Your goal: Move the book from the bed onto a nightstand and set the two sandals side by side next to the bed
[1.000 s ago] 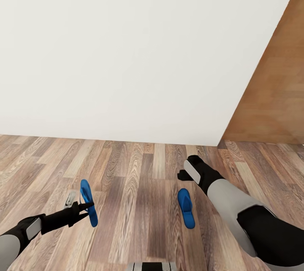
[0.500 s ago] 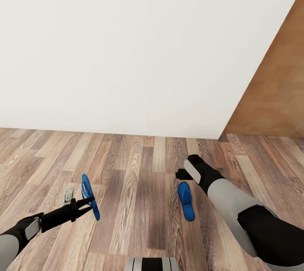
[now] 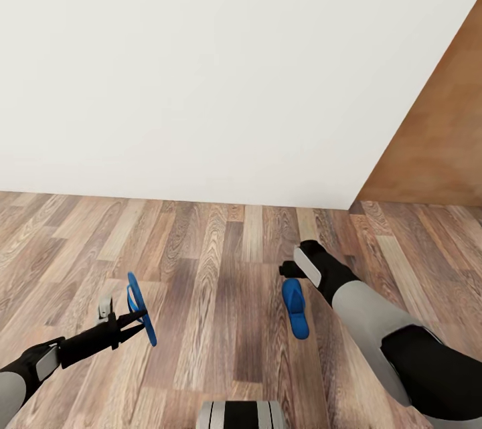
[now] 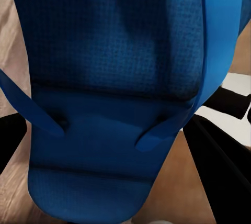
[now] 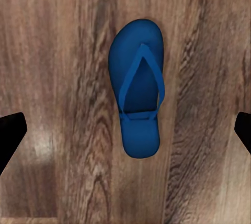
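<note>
Sandal [image 3: 140, 308] in left end effector [image 3: 131, 319], upright.

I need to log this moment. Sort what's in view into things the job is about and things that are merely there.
Part of the job:
- blue sandal in the left gripper, held on edge above the floor, seen close up in the left wrist view
- blue sandal lying flat on the floor, below the open right gripper

Merely there:
- white wall
- wood-plank floor
- brown wooden panel
</note>
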Motion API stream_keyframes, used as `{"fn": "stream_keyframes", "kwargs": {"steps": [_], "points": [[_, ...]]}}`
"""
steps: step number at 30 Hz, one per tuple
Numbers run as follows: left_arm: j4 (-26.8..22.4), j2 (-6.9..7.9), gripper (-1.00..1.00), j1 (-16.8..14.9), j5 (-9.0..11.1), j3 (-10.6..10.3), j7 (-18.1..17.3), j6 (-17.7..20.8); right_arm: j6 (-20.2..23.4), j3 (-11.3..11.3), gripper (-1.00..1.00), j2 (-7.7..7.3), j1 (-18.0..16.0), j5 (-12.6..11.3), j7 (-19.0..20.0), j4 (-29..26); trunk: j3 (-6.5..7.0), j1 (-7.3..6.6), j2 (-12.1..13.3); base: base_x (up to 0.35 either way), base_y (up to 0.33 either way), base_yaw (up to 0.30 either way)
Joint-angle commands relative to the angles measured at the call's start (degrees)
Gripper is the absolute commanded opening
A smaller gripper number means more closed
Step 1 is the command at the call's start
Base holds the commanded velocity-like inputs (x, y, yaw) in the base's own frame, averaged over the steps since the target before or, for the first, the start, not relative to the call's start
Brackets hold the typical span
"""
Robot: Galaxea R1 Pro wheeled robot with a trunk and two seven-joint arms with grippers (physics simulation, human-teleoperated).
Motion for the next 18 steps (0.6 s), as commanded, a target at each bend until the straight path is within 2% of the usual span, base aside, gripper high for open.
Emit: {"fn": "stream_keyframes", "kwargs": {"steps": [1,12,18], "points": [[-0.01,0.00,-1.00,-0.01,-0.31,0.42,-0.22,0.60,0.13,0.36,1.00,-0.11,-0.06,-0.63,-0.49,-0.11,-0.27,0.01,-0.03,0.000,0.000,0.000],[0.12,0.02,-1.00,-0.02,-0.33,0.40,-0.26,0.53,0.36,0.30,1.00,-0.42,-0.93,-0.60,-0.49,-0.27,-2.71,0.30,-0.18,0.000,0.000,0.000],[0.16,0.07,-1.00,-0.03,-0.30,0.43,-0.31,0.57,0.54,0.29,1.00,-1.12,-2.09,-0.83,-0.49,-0.27,-4.04,0.45,-0.26,0.000,0.000,0.000]]}}
